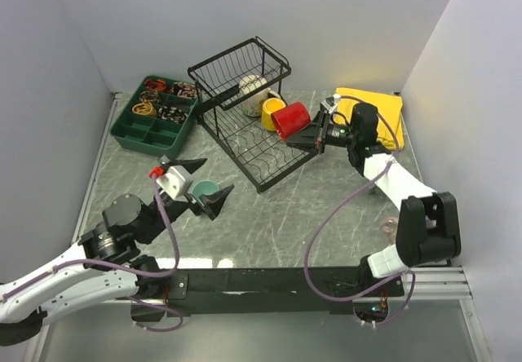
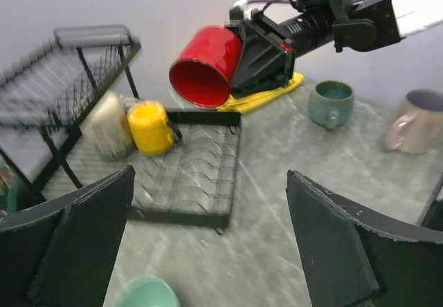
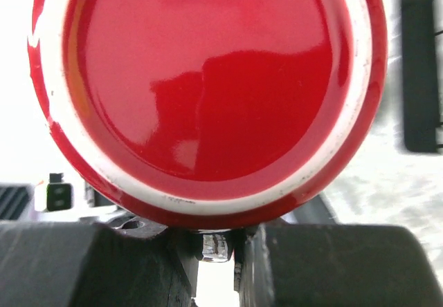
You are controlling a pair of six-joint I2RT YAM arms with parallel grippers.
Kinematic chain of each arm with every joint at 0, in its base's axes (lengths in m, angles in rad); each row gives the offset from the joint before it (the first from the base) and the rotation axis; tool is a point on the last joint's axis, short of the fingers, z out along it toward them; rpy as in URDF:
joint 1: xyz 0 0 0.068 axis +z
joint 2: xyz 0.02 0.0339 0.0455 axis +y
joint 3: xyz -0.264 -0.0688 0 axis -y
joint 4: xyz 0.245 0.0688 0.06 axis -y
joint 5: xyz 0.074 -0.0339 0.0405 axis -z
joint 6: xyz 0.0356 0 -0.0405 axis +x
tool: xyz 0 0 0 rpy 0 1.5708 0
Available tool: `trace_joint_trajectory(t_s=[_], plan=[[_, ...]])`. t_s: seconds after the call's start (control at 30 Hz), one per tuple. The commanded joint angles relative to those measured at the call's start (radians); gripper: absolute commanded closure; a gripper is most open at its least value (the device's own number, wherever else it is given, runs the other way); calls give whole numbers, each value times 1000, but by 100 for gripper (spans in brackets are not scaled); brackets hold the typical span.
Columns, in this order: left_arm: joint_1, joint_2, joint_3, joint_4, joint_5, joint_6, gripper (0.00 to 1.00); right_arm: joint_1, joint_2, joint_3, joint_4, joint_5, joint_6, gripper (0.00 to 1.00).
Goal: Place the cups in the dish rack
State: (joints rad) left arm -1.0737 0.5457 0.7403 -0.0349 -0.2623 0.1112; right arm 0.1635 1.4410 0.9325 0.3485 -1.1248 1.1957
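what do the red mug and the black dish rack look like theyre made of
Red mug: probably glazed ceramic. Its base is glossy with sharp reflections, ringed by a bare white band where the glaze stops.
Dish rack: thin wire, likely metal with a black coating. It forms an open grid of fine rods with little shine.

Top cam overhead; L wrist low, R close-up; all share red mug (image 1: 291,120).

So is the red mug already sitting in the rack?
No, the right gripper holds the red mug tipped on its side in the air above the rack.
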Motion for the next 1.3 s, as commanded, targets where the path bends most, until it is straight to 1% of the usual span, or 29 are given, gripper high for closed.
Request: trace_joint_trajectory(t_s=[0.0,0.17,0.2,0.27,0.3,0.37,0.4,0.53,0.77,0.9,1.03,1.27], plan=[[-5,-76,25,-129,-140,-295,4,-27,50,132,-179,59,-296,100],[-5,-188,-34,-145,-173,-422,4,-55,154,218,-305,137,-412,100],[-3,-225,-45,-145,-184,-436,4,-56,170,236,-371,154,-467,100],[-5,-271,-70,-154,-196,-481,4,-56,208,278,-443,198,-510,100],[-3,-283,-76,-160,-209,-496,4,-56,220,291,-471,221,-557,100],[-3,-314,-88,-186,-216,-539,4,-58,246,319,-515,256,-590,100],[-3,-322,-90,-194,-219,-550,4,-55,255,327,-528,290,-620,100],[-3,-354,-101,-226,-235,-593,4,-56,294,347,-556,350,-659,100],[-3,-368,-98,-238,-252,-608,4,-51,369,439,-647,427,-711,100],[-3,-366,-91,-244,-256,-616,4,-47,400,474,-664,477,-735,100],[-3,-366,-84,-255,-262,-627,4,-27,441,525,-697,523,-772,100],[-3,-383,-79,-275,-272,-657,4,21,460,554,-715,634,-837,100]])
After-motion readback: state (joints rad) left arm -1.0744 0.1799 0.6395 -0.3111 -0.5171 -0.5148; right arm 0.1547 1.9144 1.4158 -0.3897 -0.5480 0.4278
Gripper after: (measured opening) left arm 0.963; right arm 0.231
